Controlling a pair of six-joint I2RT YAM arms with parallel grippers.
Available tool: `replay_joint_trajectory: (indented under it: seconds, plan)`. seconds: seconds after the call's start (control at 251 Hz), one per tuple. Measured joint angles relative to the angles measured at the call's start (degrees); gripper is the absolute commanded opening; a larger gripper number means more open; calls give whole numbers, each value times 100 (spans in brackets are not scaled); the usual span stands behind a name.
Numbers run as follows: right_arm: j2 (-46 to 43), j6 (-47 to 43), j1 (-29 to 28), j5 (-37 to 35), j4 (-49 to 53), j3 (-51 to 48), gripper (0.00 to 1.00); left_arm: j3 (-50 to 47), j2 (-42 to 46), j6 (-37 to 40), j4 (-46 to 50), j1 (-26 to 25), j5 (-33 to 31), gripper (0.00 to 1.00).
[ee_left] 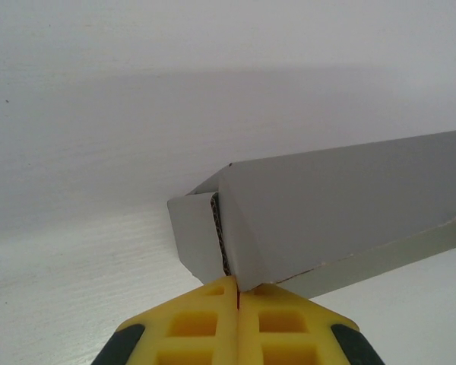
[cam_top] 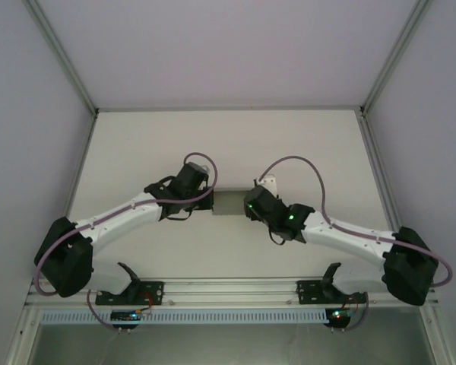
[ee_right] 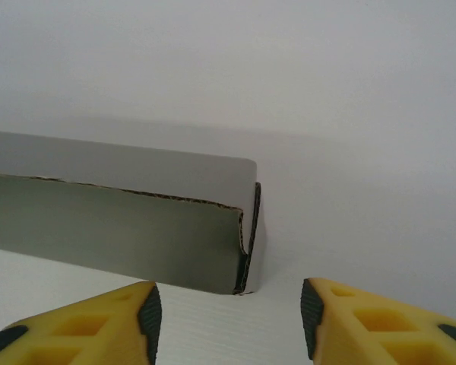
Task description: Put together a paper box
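At the middle of the table, the grey paper box lay with the left gripper clamped on 1 corner and the right gripper spread apart near its other end.

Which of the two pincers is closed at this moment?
The left pincer: its yellow fingers meet tip to tip at the end corner of the grey thin-cardboard box. The right pincer stands open, fingers wide apart.
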State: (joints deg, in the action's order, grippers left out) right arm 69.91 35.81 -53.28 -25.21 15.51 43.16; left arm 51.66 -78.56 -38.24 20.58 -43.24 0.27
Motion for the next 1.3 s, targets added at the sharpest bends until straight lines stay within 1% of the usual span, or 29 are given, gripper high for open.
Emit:
replay_joint_trajectory:
  seconds: [0.04, 0.06, 0.168, 0.259, 0.387, 0.559, 0.674, 0.79, 0.834, 0.886, 0.986, 1.034, 1.09, 1.109, 1.133, 1.141, 1.301]
  plan:
    - [-155, -105, 105, 216, -79, -26, 73, 0, -2, 2, -4, 0, 0, 0]
    - [-227, -151, 168, 317, -114, -28, 74, 0, -4, 2, -7, -2, 0, 0]
    - [-535, -310, 514, 758, -387, -26, 75, 0, -4, 20, -7, 0, 2, 0]
    - [-557, -380, 820, 1036, -503, 33, 74, 0, -4, 26, -7, 0, 2, 0]
    - [-197, -391, 1167, 1335, -505, 293, 70, 39, -39, 87, -2, -2, 4, 0]
    - [396, -273, 1513, 1703, -501, 490, 58, 103, -105, 177, 7, 0, -15, 0]
    - [634, -105, 1598, 1875, -457, 463, 52, 122, -109, 223, 35, 0, -15, 5]
    - [632, 70, 1598, 1954, -737, 271, 45, 173, -122, 354, 144, 0, 7, 23]
    - [621, 168, 1598, 1993, -883, 168, 45, 192, -127, 361, 223, 7, 20, 30]
    - [610, 238, 1596, 2004, -1067, 46, 45, 240, -125, 461, 374, 26, 33, 34]
    - [588, 389, 1569, 1980, -1327, -111, 44, 334, -66, 601, 662, 46, 122, 48]
    - [588, 439, 1539, 1937, -1447, -177, 44, 404, -13, 603, 813, 59, 168, 62]
    - [588, 516, 1506, 1891, -1554, -243, 44, 514, 87, 704, 981, 111, 223, 73]
    - [588, 527, 1493, 1871, -1600, -264, 44, 546, 127, 658, 1010, 140, 234, 81]
    - [588, 557, 1484, 1847, -1646, -291, 45, 599, 184, 664, 1049, 190, 271, 97]
    - [588, 560, 1480, 1845, -1657, -295, 45, 612, 201, 669, 1058, 208, 278, 100]
    - [577, 664, 1460, 1759, -1886, -431, 46, 745, 385, 619, 920, 636, 562, 100]
